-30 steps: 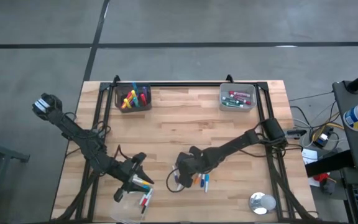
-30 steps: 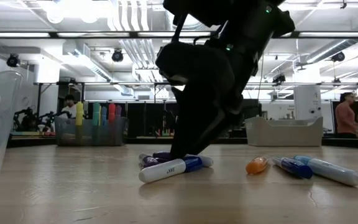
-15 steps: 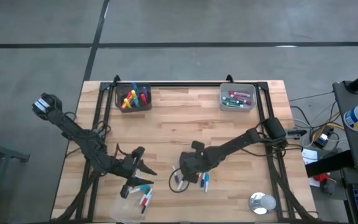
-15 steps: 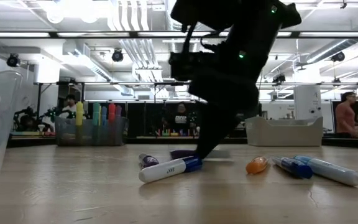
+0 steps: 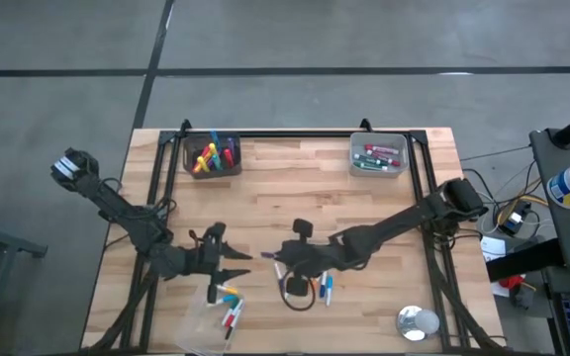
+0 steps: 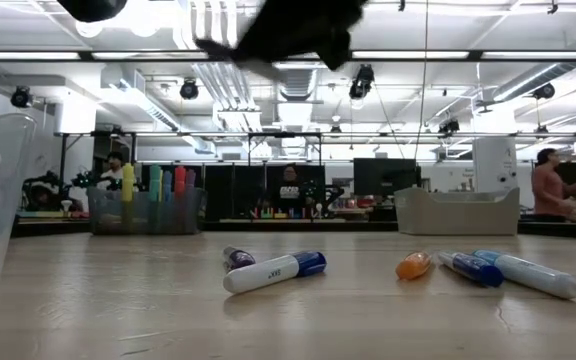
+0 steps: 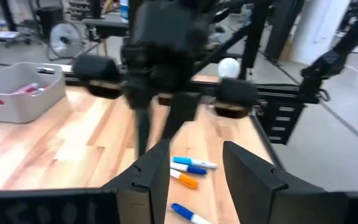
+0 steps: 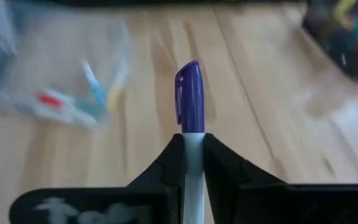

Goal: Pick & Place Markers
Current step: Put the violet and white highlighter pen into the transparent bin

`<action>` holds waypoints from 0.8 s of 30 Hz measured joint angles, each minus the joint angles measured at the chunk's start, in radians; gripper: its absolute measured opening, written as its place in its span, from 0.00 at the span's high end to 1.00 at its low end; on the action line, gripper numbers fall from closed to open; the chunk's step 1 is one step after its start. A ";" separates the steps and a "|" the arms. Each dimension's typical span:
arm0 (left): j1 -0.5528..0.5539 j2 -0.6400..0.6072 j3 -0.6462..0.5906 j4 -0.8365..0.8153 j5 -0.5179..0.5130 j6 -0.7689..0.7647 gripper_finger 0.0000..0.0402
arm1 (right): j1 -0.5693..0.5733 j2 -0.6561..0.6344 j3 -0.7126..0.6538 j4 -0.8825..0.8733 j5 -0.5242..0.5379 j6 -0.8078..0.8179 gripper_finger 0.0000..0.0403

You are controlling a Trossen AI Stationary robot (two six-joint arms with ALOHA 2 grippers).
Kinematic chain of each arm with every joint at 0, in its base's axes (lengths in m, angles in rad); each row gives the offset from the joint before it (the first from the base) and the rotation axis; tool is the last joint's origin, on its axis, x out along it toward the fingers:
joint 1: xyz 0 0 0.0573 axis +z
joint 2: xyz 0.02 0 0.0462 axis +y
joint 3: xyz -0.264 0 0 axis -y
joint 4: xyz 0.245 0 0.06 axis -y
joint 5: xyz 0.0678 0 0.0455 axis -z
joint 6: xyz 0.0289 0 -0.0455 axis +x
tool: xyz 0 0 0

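On the wooden counter point(image 5: 295, 188), a purple-capped marker point(image 8: 188, 106) is clamped in the right pincer point(image 5: 283, 263) near the front edge; handing it to the left pincer is judged next. The left pincer point(image 5: 234, 265) is held open.

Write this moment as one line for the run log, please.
right gripper: shut on purple-capped marker, lifted | left gripper: open, empty, waiting
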 joint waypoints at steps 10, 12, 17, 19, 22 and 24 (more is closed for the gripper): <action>0.040 0.038 0.000 -0.012 -0.058 0.000 0.65 | 0.014 -0.002 0.000 0.180 0.022 -0.121 0.92; 0.045 0.054 0.000 -0.011 -0.057 -0.004 0.65 | 0.014 -0.002 0.000 0.206 0.023 -0.135 0.92; 0.047 0.076 0.000 0.005 -0.056 -0.009 0.65 | 0.015 -0.002 0.000 0.225 0.023 -0.149 0.92; 0.049 0.076 0.000 0.014 -0.057 -0.021 0.65 | 0.015 -0.002 0.000 0.229 0.023 -0.148 0.92; 0.049 0.076 0.000 0.025 -0.055 -0.025 0.66 | 0.015 -0.002 0.000 0.227 0.023 -0.147 0.92; 0.049 0.076 0.000 0.036 -0.053 -0.025 0.68 | 0.015 -0.002 0.000 0.227 0.022 -0.147 0.92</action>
